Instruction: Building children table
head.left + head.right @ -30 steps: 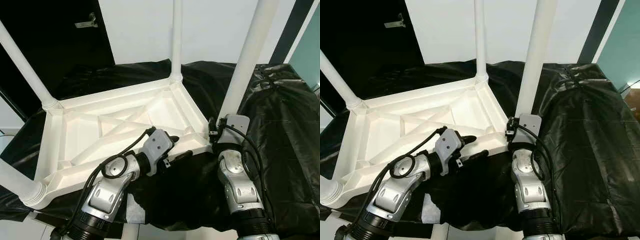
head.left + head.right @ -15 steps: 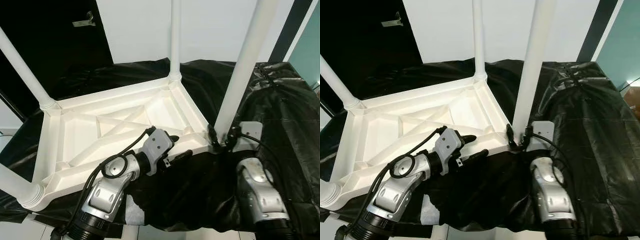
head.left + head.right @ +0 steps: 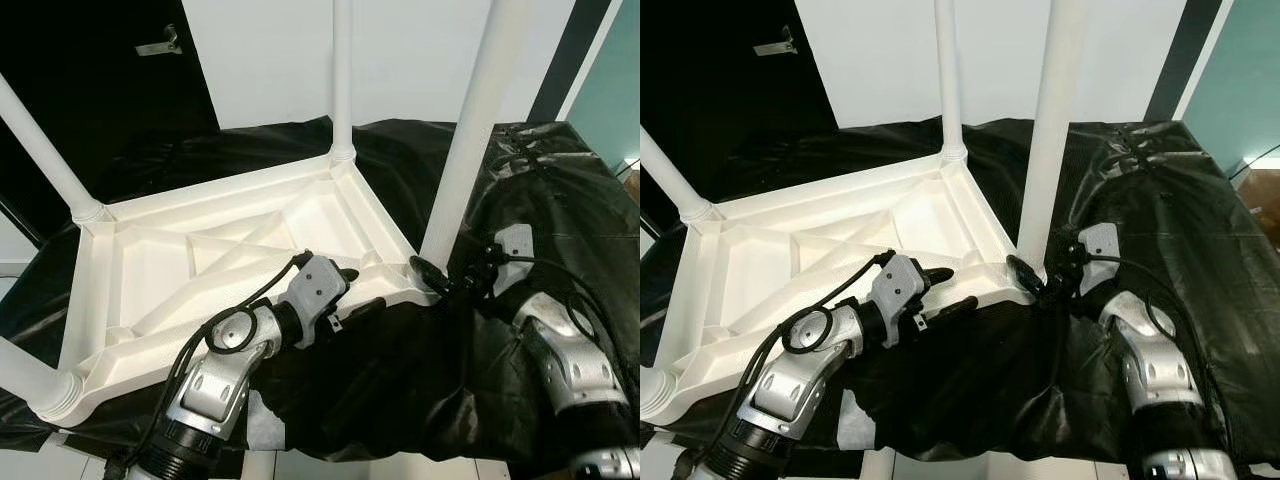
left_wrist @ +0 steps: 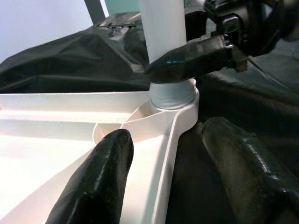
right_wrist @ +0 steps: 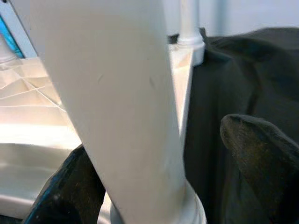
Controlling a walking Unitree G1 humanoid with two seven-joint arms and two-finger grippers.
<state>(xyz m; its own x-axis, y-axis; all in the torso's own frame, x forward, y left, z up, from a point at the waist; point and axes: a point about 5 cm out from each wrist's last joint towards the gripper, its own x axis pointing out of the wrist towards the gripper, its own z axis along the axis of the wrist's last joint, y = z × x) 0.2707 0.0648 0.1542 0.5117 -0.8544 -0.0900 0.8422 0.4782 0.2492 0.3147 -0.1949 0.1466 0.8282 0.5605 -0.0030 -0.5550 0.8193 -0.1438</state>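
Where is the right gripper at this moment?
The right gripper is at the base of the near-right table leg, where it enters the corner of the upturned white table, with black cloth on its right.

I find no writing, label, brand, number or sign that I can read on anything before me. My wrist cameras sit so near the work that fine marks would perhaps blur away; as far as I can tell, there are none.

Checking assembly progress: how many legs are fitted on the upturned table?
4: far corner, far-left corner, near-left corner, and near-right corner, where the right tool sits at its base.
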